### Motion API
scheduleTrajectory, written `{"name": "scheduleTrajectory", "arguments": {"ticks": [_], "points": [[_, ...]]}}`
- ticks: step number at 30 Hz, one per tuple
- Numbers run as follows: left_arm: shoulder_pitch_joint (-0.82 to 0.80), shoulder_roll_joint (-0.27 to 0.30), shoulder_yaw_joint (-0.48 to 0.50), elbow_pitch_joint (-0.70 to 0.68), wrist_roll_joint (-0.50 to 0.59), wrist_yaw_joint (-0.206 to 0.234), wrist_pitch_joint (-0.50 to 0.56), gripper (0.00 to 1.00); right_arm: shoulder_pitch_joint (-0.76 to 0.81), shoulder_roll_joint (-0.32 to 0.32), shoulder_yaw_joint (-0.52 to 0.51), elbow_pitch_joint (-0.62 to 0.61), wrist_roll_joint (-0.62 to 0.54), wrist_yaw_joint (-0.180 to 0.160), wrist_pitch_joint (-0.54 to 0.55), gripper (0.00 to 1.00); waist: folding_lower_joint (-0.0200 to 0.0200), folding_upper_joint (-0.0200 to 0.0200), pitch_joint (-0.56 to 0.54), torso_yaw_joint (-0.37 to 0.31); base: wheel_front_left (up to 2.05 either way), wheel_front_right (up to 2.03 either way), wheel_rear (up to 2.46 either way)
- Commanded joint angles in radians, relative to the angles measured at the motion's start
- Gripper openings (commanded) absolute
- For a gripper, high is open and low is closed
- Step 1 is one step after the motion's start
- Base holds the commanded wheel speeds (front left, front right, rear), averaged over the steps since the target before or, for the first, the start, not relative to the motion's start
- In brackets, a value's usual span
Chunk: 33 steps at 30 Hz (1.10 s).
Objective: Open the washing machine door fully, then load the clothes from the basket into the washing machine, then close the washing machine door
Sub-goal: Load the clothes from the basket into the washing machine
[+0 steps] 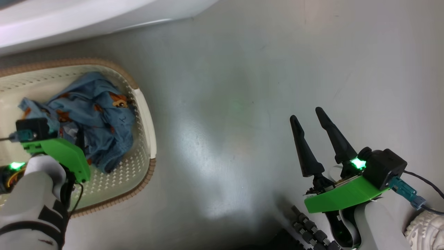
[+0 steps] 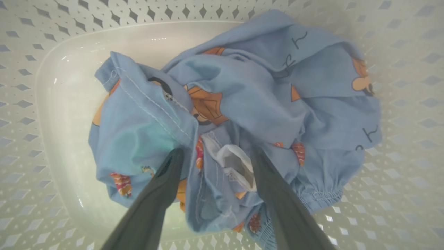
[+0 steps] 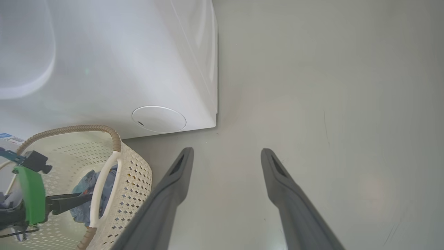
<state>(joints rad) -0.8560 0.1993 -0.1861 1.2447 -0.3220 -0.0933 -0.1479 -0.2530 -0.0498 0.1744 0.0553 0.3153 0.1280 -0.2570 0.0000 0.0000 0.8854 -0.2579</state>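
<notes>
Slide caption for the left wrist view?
Open left tool straddles a fold of the clothes inside the basket.

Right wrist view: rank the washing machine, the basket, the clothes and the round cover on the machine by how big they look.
1. washing machine, by far the largest.
2. basket, cut off by the picture's edge.
3-4. round cover and clothes: they look alike. The basket's wall and handle hide part of the clothes, so I won't rank them.
</notes>
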Motion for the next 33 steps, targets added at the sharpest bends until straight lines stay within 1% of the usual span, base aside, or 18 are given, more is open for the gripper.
{"name": "scheduleTrajectory", "arguments": {"ticks": [1,4,10,11,12,13,14,15,22,25,33], "points": [[0.009,0.037,0.023,0.009,-0.012,0.011,0.012,1.0,0.012,0.0,0.023,-0.023,0.011,0.003,-0.005,1.0,0.0,0.0,0.012,-0.009,0.0,0.0,0.0],[-0.01,0.029,0.052,0.018,-0.049,0.017,0.029,1.0,0.011,0.0,0.024,-0.028,0.011,0.003,-0.005,1.0,0.0,0.0,0.021,-0.011,0.0,0.0,0.0],[-0.036,0.028,0.047,0.029,-0.052,0.037,0.069,1.0,0.009,0.0,0.022,-0.031,0.009,0.003,-0.005,1.0,0.0,0.0,0.032,-0.011,0.0,0.0,0.0],[-0.038,0.03,0.045,0.031,-0.052,0.042,0.084,0.95,0.008,0.0,0.023,-0.031,0.008,0.003,-0.005,1.0,0.0,0.0,0.033,-0.012,0.0,0.0,0.0],[-0.039,0.032,0.046,0.033,-0.055,0.045,0.095,0.66,0.006,0.0,0.023,-0.031,0.008,0.003,-0.005,1.0,0.0,0.0,0.034,-0.014,0.0,0.0,0.0],[-0.041,0.035,0.046,0.034,-0.057,0.046,0.1,0.42,0.004,0.0,0.024,-0.032,0.008,0.003,-0.005,1.0,0.0,0.0,0.035,-0.016,0.0,0.0,0.0],[-0.043,0.037,0.043,0.035,-0.055,0.046,0.104,0.27,0.003,0.0,0.024,-0.034,0.008,0.003,-0.005,1.0,0.0,0.0,0.036,-0.017,0.0,0.0,0.0],[-0.044,0.038,0.04,0.036,-0.055,0.046,0.108,0.0,0.002,0.0,0.023,-0.035,0.008,0.003,-0.005,1.0,0.0,0.0,0.037,-0.018,0.0,0.0,0.0],[-0.054,0.028,0.033,0.039,-0.063,0.038,0.083,0.0,0.001,0.0,0.01,-0.035,0.008,0.003,-0.005,1.0,0.0,0.0,0.036,-0.015,0.0,0.0,0.0],[-0.052,0.021,0.033,0.04,-0.069,0.032,0.054,0.0,-0.003,0.0,-0.001,-0.034,0.009,0.003,-0.005,1.0,0.0,0.0,0.023,-0.006,0.0,0.0,0.0],[-0.014,-0.004,0.019,0.002,-0.076,-0.009,-0.089,0.0,-0.014,0.0,-0.019,-0.025,-0.007,0.003,-0.005,1.0,0.0,0.0,-0.055,0.042,0.0,0.0,0.0]]}}
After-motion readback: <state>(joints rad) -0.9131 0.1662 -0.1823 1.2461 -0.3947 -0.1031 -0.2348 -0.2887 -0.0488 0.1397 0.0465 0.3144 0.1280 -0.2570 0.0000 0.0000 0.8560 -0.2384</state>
